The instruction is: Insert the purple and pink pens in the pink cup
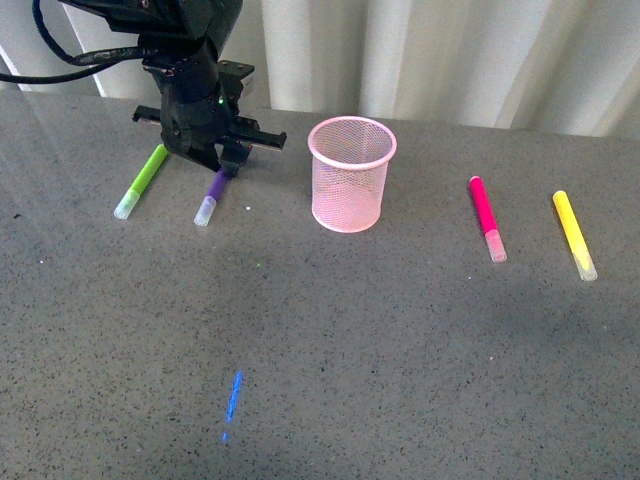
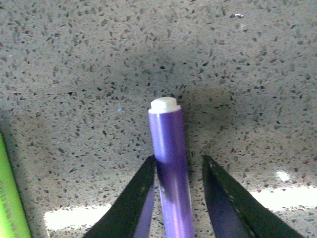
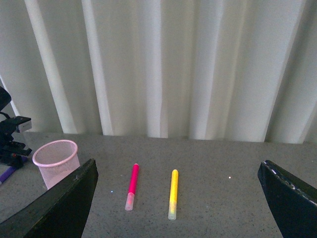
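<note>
Purple plastic marker with pale cap (image 2: 168, 148) lies flat, so my left gripper (image 2: 178, 159) straddles its barrel, jaws narrow but unclamped (right gripper (image 3: 178, 166) gapes wide).

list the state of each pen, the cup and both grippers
purple pen, flat on table, not yet clamped
pink pen, flat on table
pink cup, upright, empty
green marker, flat on table
yellow marker, flat on table
left gripper, closing, astride purple pen
right gripper, open, empty
</note>
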